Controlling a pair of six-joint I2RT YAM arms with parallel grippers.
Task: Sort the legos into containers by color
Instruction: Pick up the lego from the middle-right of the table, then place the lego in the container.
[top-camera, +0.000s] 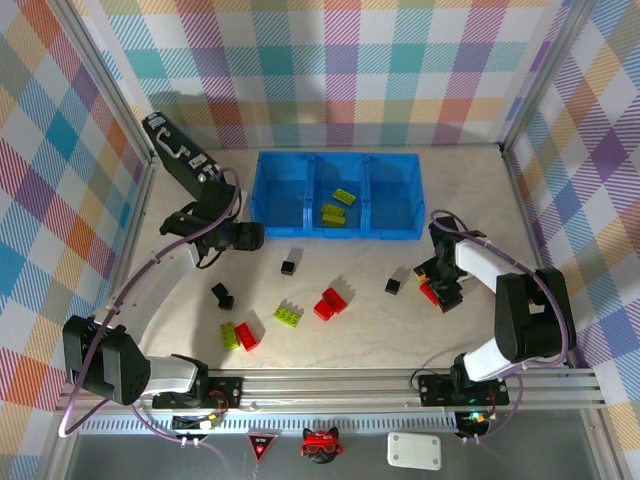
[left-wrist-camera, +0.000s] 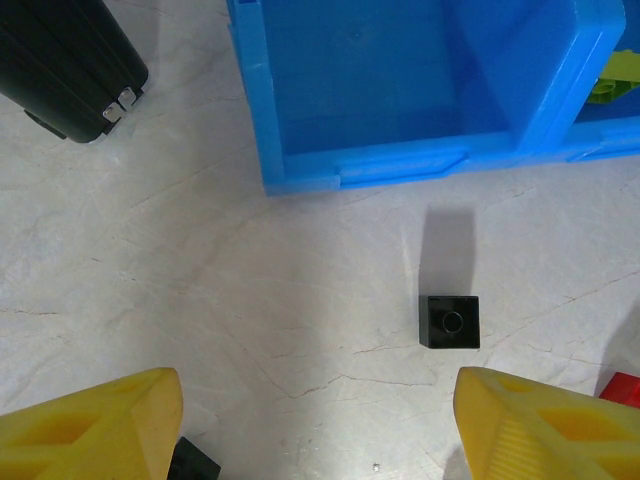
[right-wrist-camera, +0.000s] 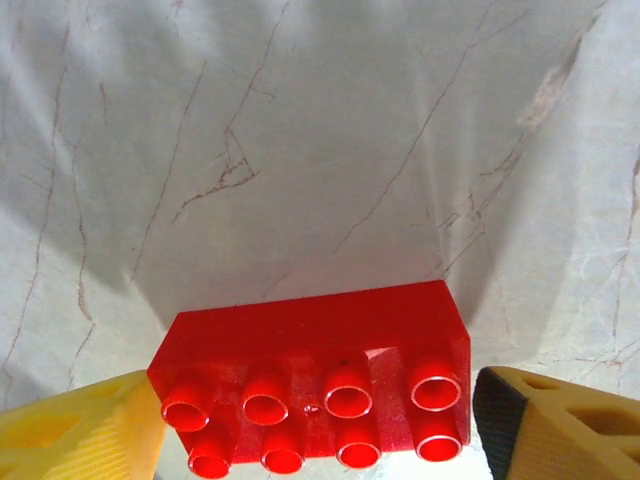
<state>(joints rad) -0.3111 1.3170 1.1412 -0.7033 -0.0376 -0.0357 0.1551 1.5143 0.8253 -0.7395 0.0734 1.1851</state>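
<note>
1. Now, the right gripper (top-camera: 440, 288) sits off the front right corner of the blue tray (top-camera: 335, 156), on the side toward the arms. Its yellow fingers (right-wrist-camera: 80, 430) flank the two short ends of a red brick (right-wrist-camera: 315, 385). The jaws are closing on it, with the brick's long axis running from finger to finger.
2. For sorting, that brick would need to travel toward the tray and slightly left. The tray's right compartment is nearest, and green bricks (top-camera: 335, 205) lie in the middle one.
3. The left gripper (top-camera: 250, 237) hovers just in front of the tray's left compartment, jaws spread wide and holding nothing.
4. A black cube (left-wrist-camera: 449, 321) lies on the table just in front of the tray, ahead of those jaws and right of their centre line. The left arm is the nearer one to it.
5. Other loose bricks (top-camera: 330, 302) in red, green and black lie scattered farther in front of the tray.
</note>
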